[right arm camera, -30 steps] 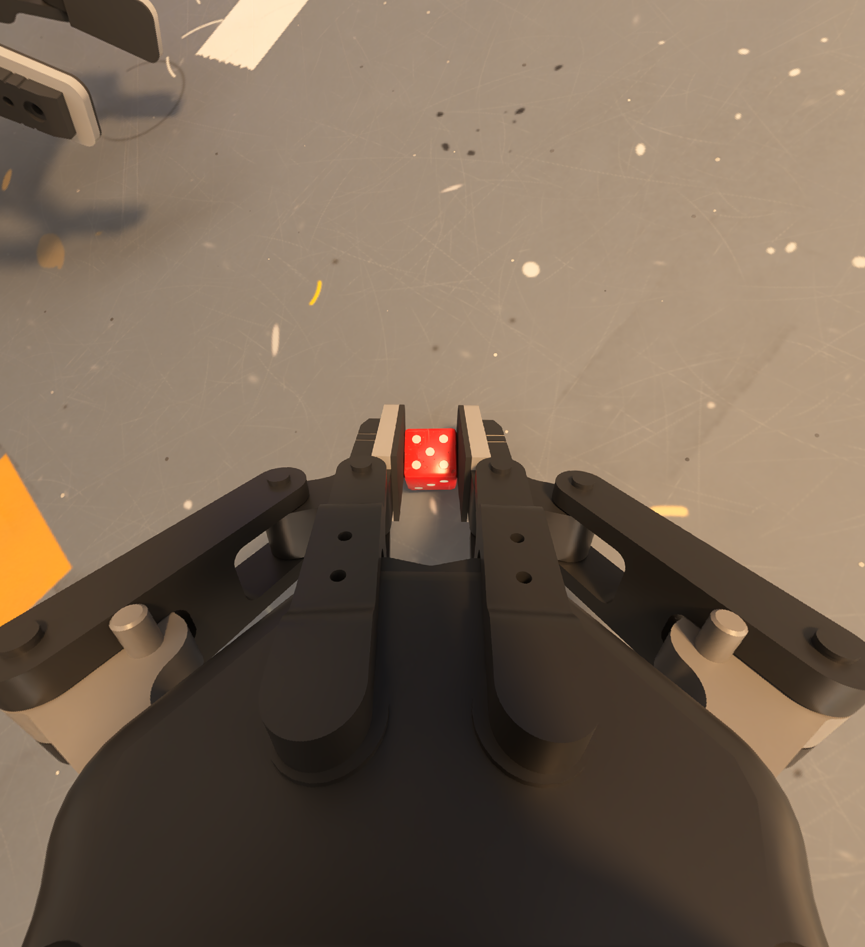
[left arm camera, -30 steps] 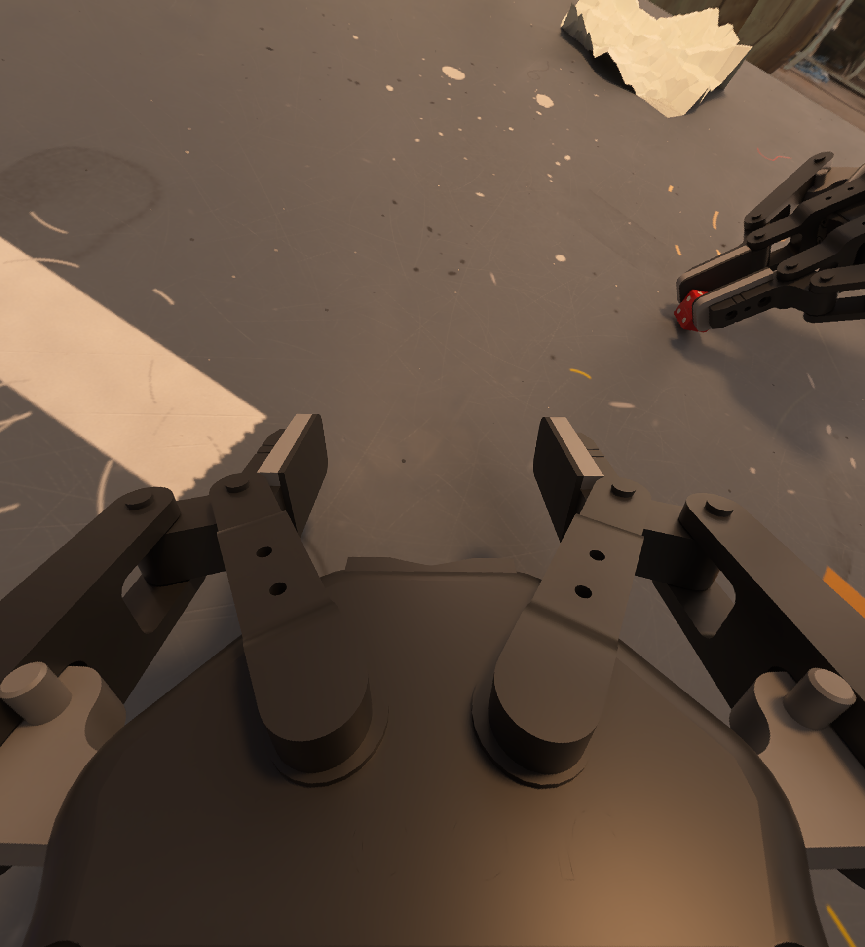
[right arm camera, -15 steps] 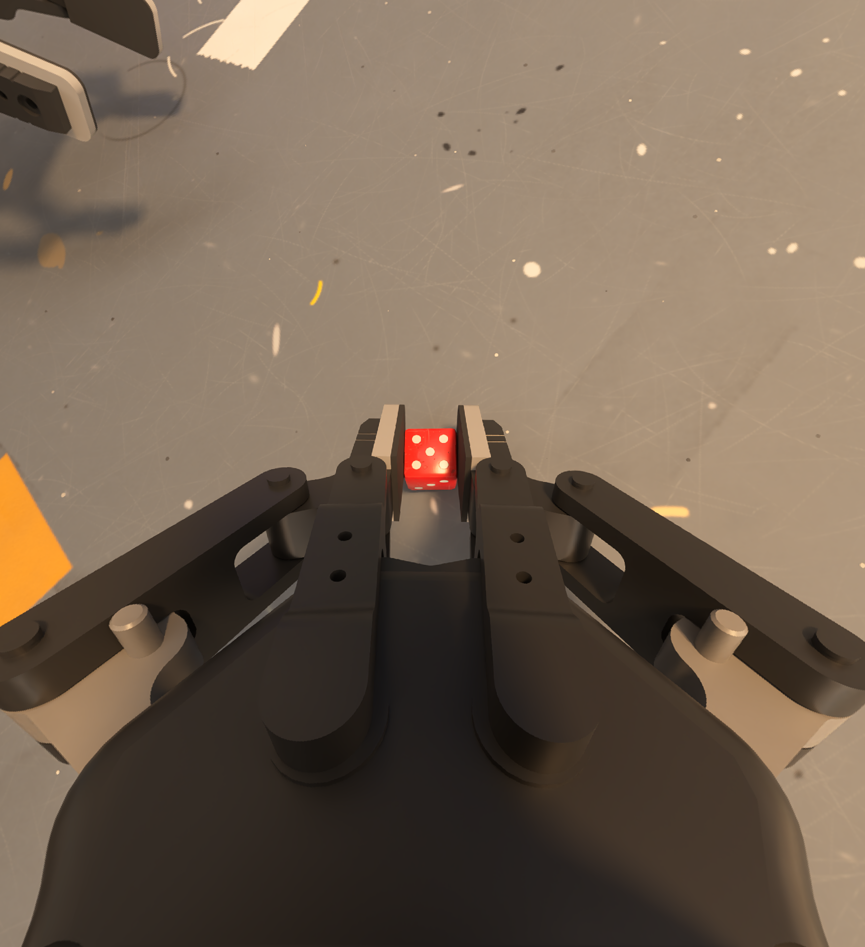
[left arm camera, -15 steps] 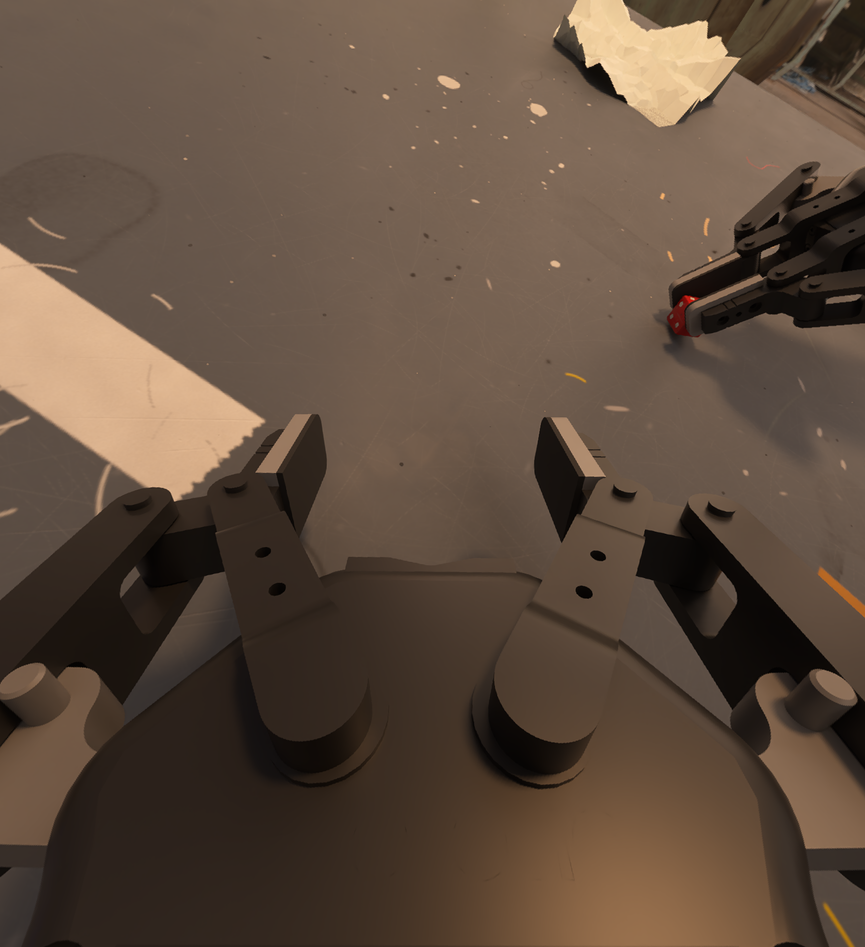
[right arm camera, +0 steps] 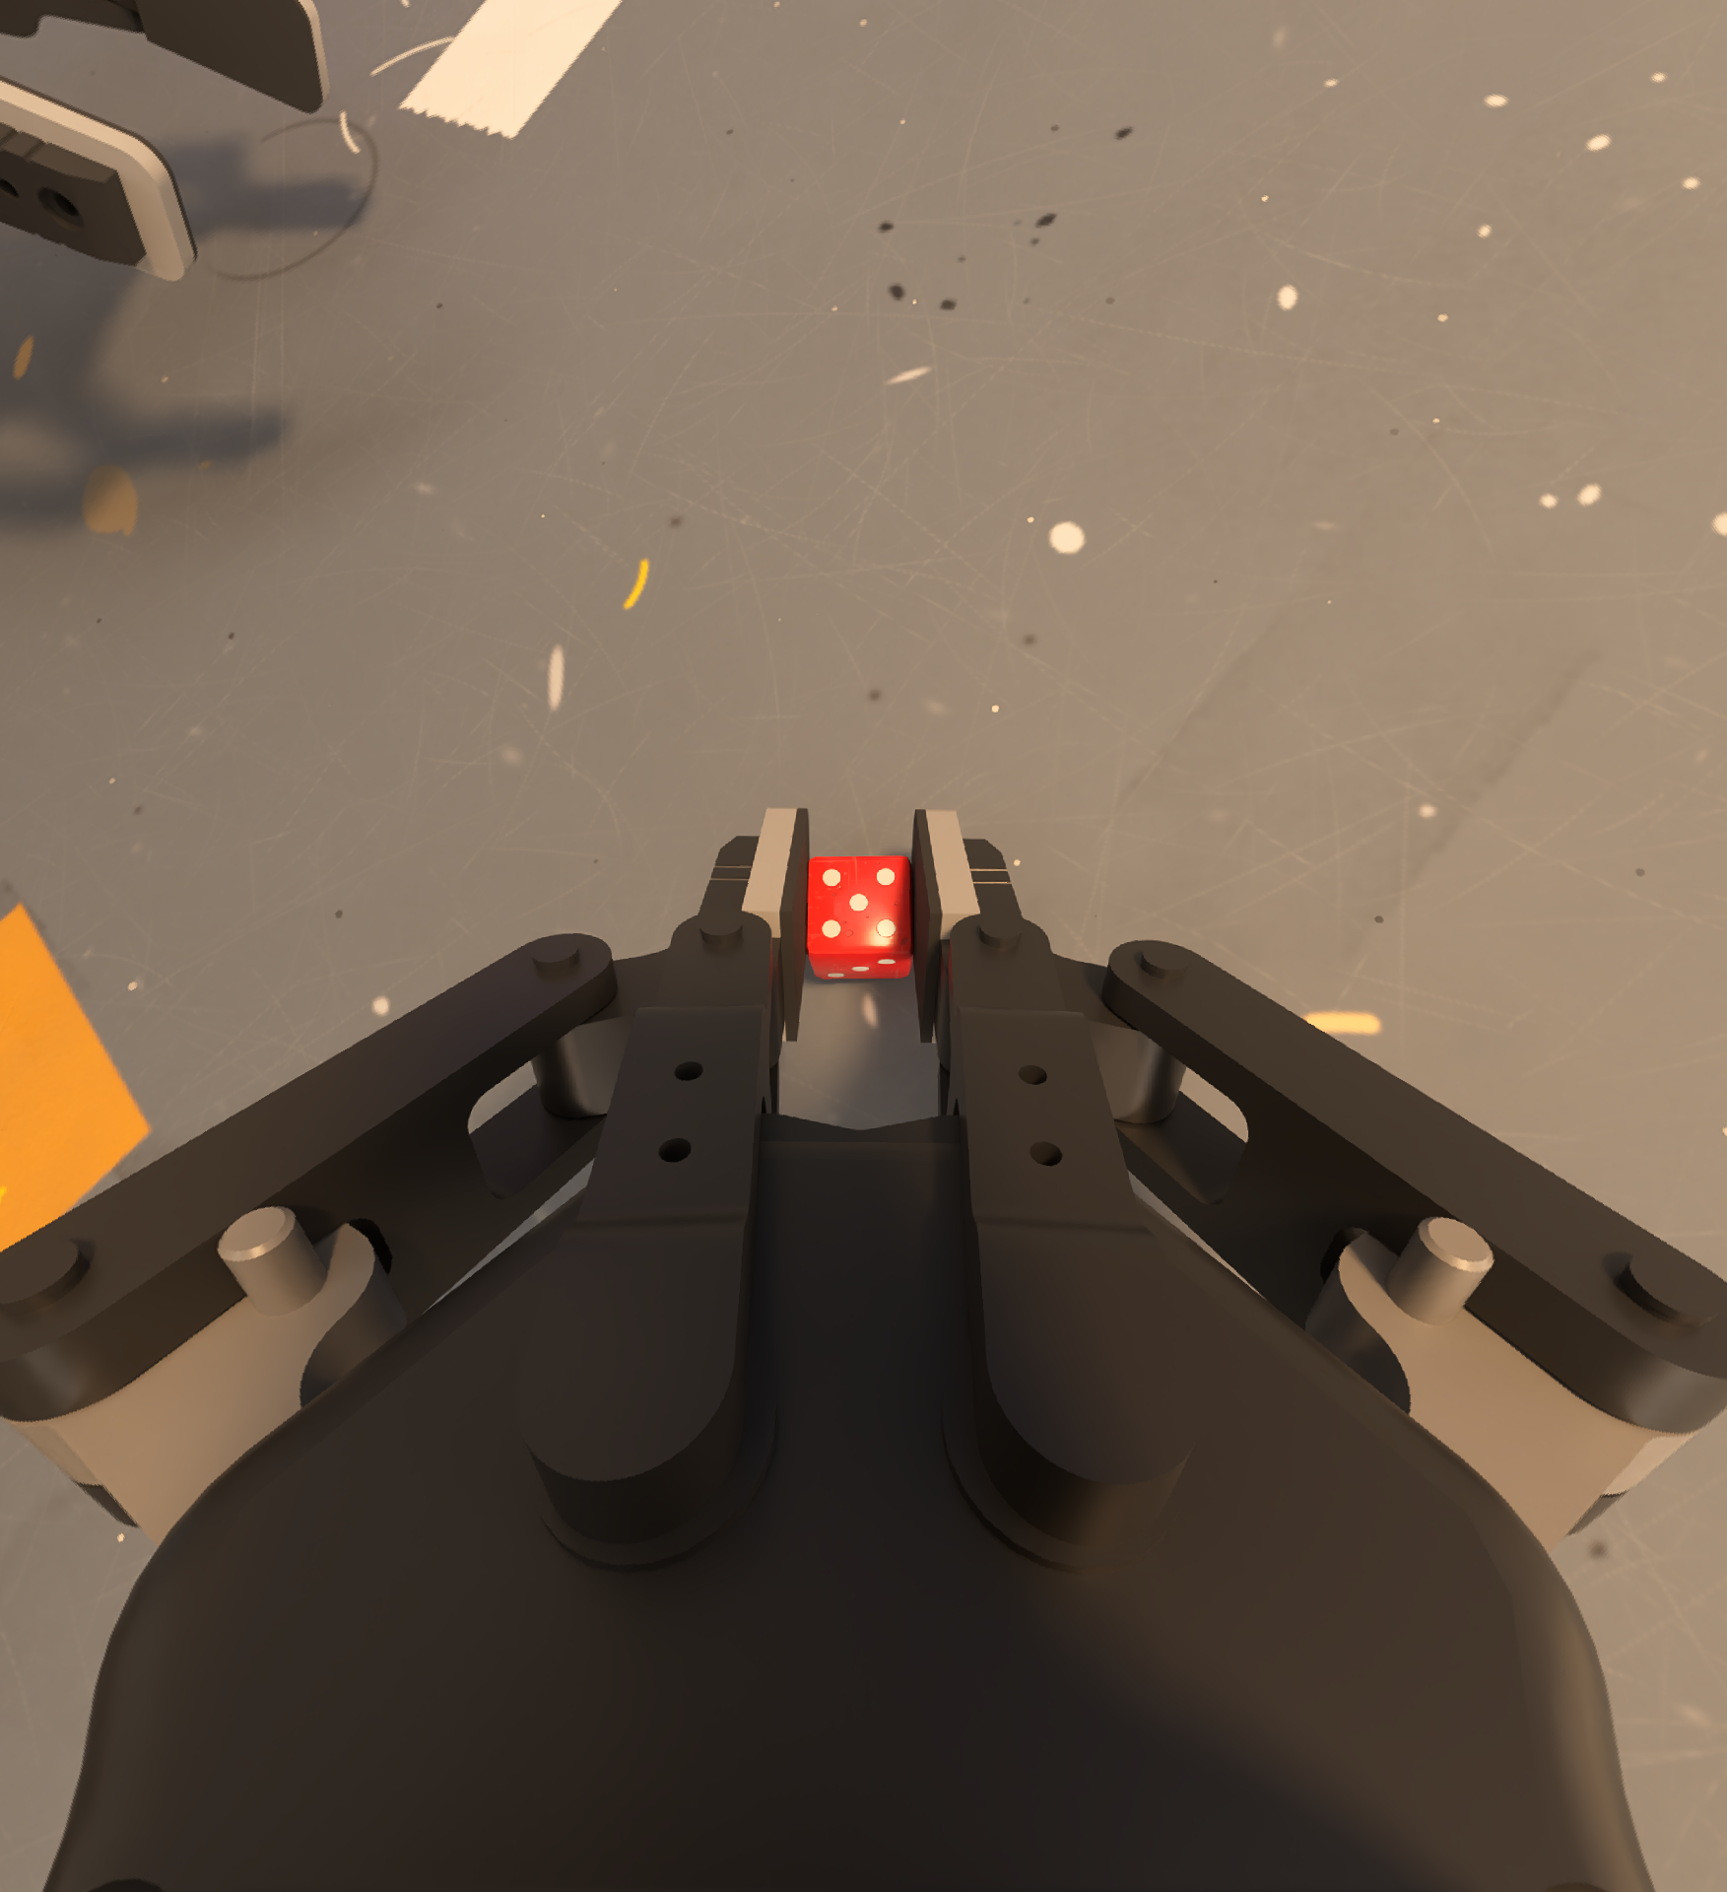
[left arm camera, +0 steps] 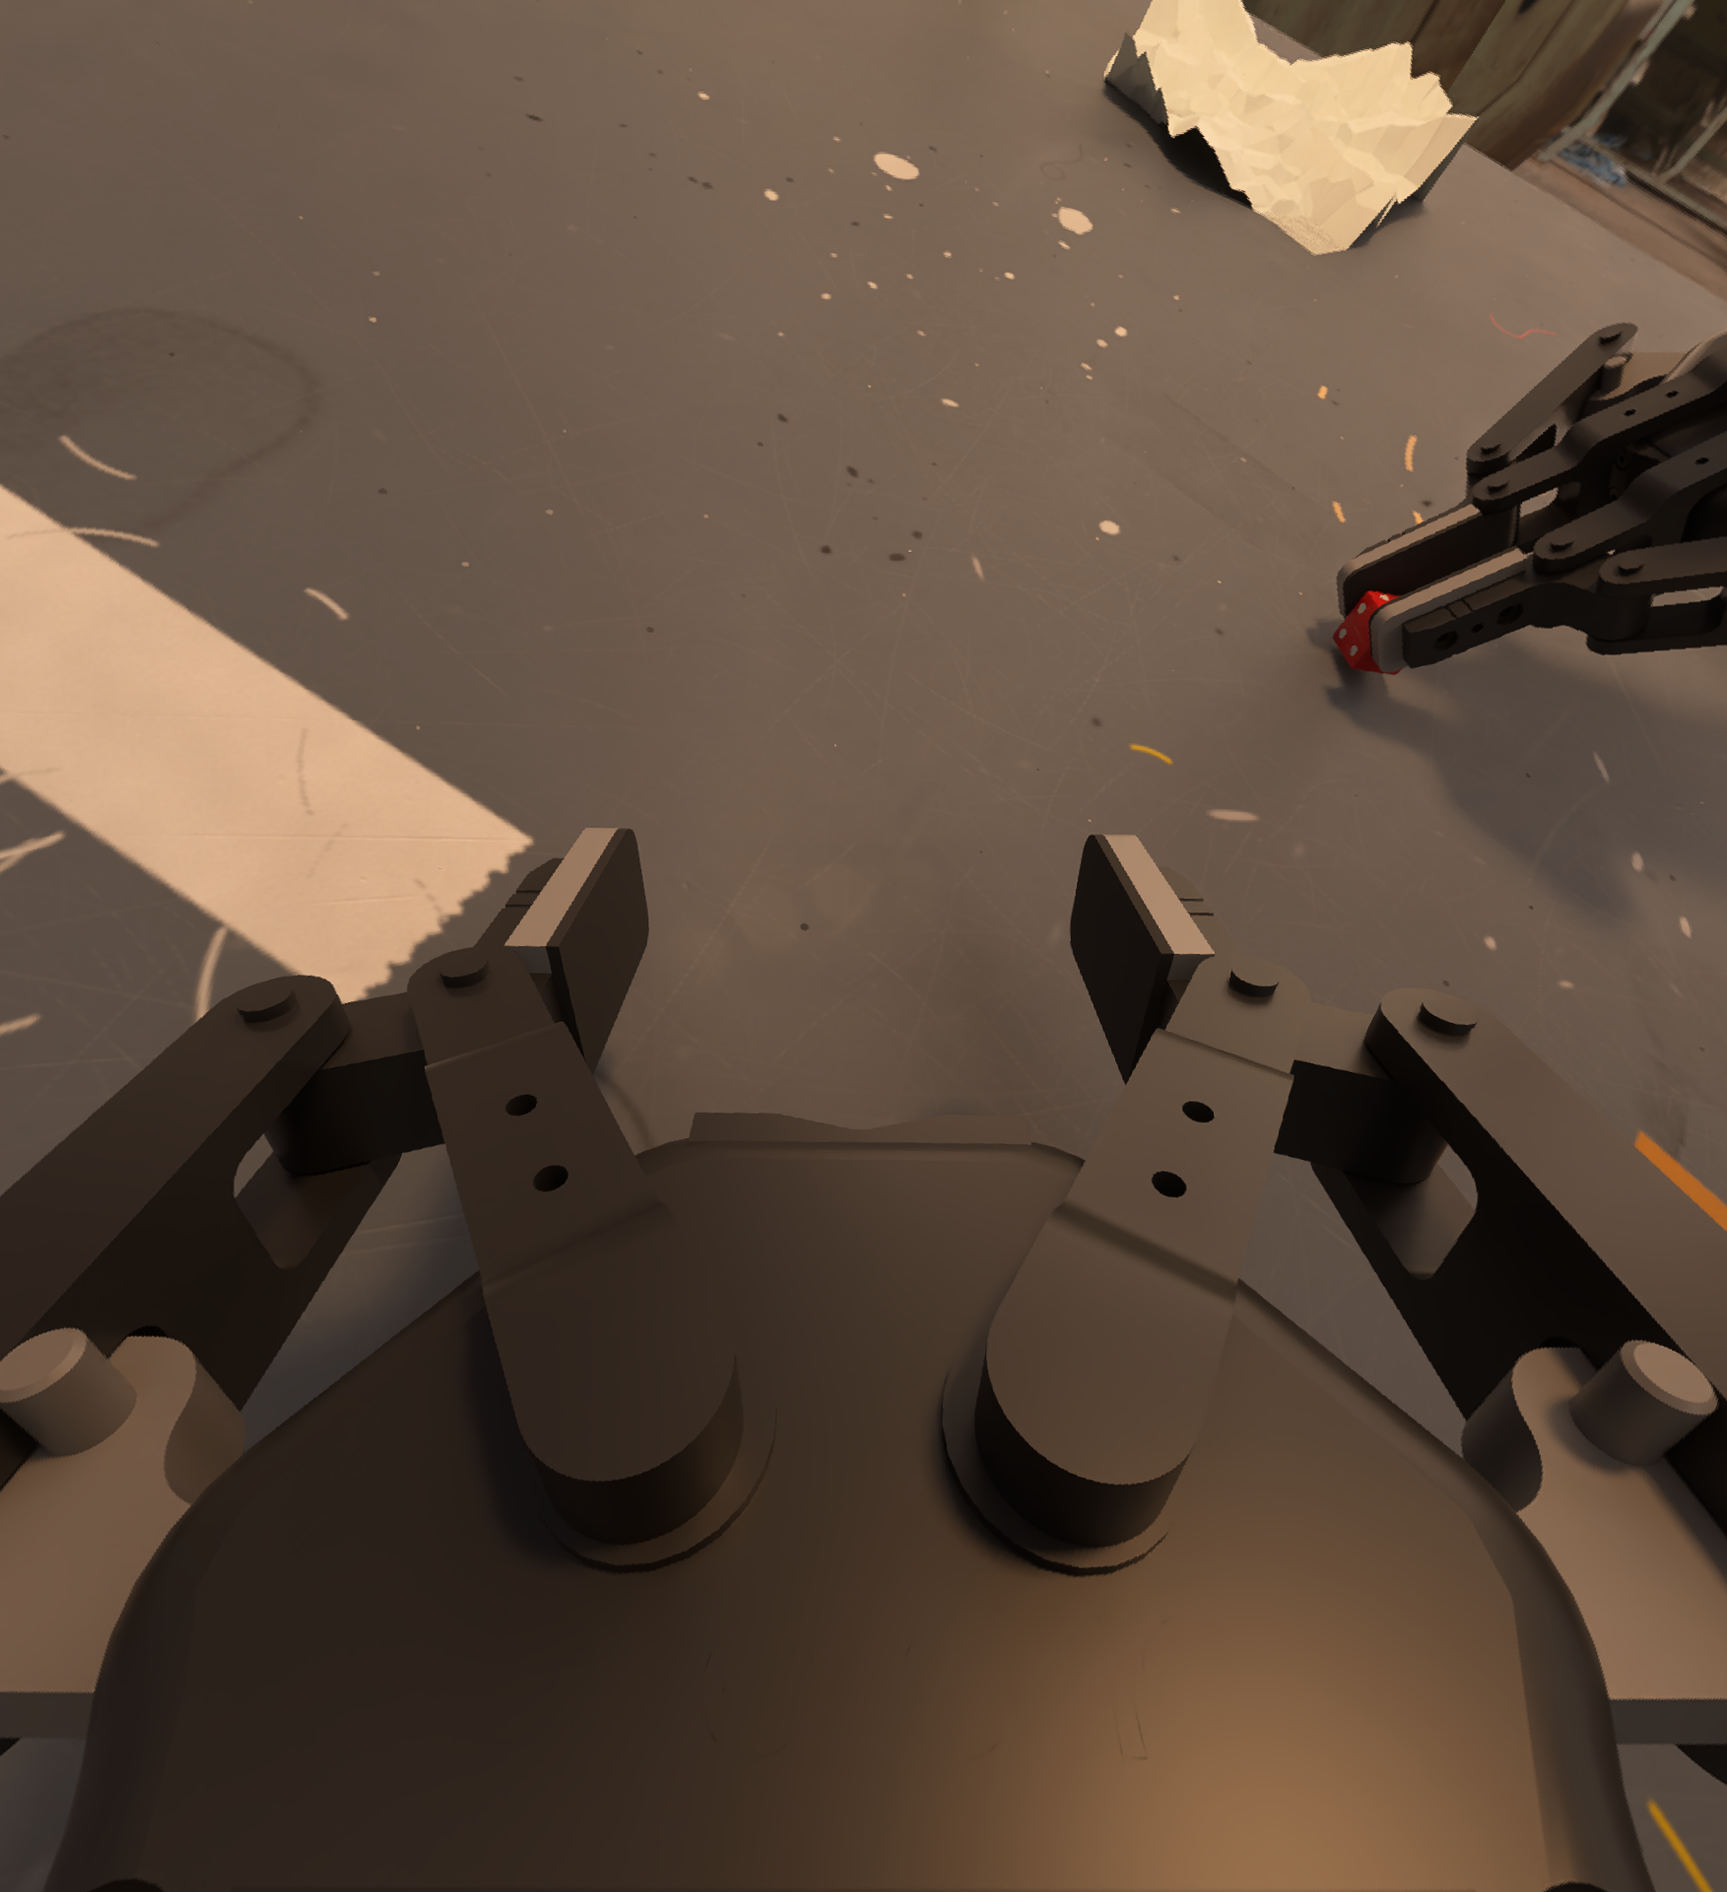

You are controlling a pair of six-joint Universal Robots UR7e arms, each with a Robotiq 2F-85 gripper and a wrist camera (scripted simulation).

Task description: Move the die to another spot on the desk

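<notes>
The red die (right arm camera: 859,914) with white pips sits between the pads of my right gripper (right arm camera: 860,840), which is shut on it low over the grey desk (right arm camera: 1248,665). I cannot tell whether the die touches the desk. In the left wrist view the die (left arm camera: 1358,633) shows at the right, pinched at the tip of the right gripper (left arm camera: 1376,614), with its shadow right below. My left gripper (left arm camera: 859,906) is open and empty over bare desk, well to the left of the die. Both of its fingers (right arm camera: 50,174) show at the top left of the right wrist view.
A crumpled sheet of pale paper (left arm camera: 1289,133) lies at the far edge of the desk. A wide pale tape strip (left arm camera: 173,737) lies left of my left gripper. An orange patch (right arm camera: 9,1085) is on the desk left of my right gripper. Paint flecks dot the surface.
The right gripper stays shut on the die in the same spot. The left wrist view has shifted only slightly.
</notes>
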